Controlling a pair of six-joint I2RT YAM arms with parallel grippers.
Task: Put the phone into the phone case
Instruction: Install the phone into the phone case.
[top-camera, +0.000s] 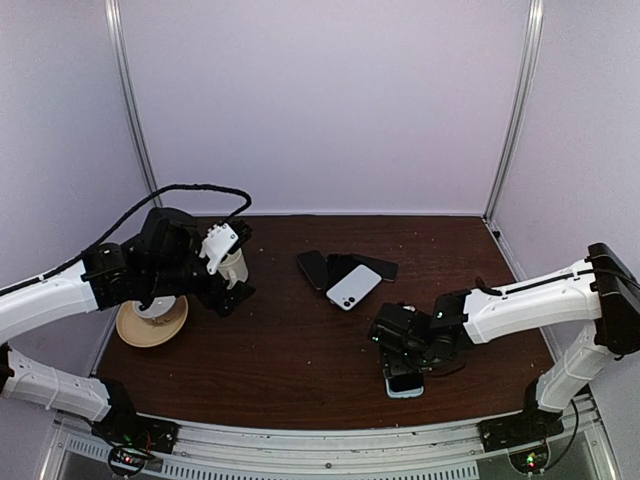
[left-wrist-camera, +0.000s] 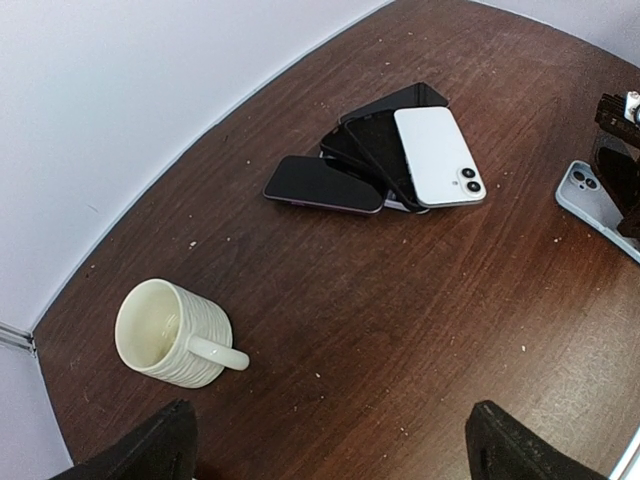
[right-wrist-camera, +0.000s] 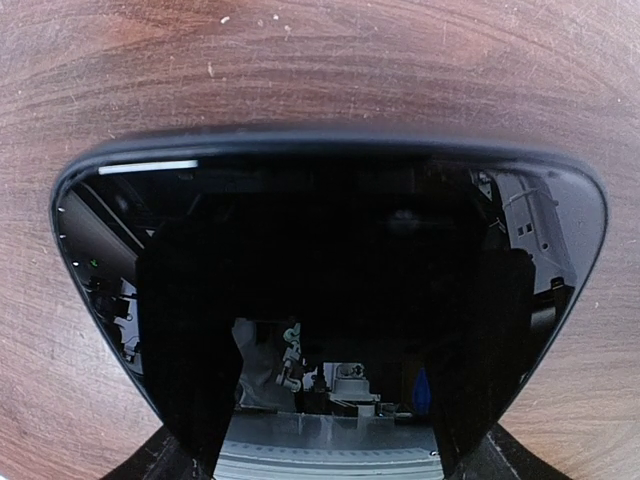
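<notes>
The phone (right-wrist-camera: 330, 250) fills the right wrist view, its glossy black screen facing up over the brown table. My right gripper (right-wrist-camera: 330, 465) is shut on it, with one finger on each long side. From above, that gripper (top-camera: 405, 355) sits low at the near right. The light blue phone case (top-camera: 405, 388) pokes out just under it. In the left wrist view the case (left-wrist-camera: 585, 195) shows its camera cut-out at the right edge. I cannot tell whether the phone is seated in the case. My left gripper (left-wrist-camera: 330, 450) hangs open and empty above the table, far left.
A pile of spare phones lies mid-table: a white one (top-camera: 353, 287) on top and black ones (top-camera: 313, 268) beside it. A cream ribbed mug (left-wrist-camera: 165, 335) stands by my left gripper. A tan saucer (top-camera: 150, 325) lies at the left edge. Pale walls close in three sides.
</notes>
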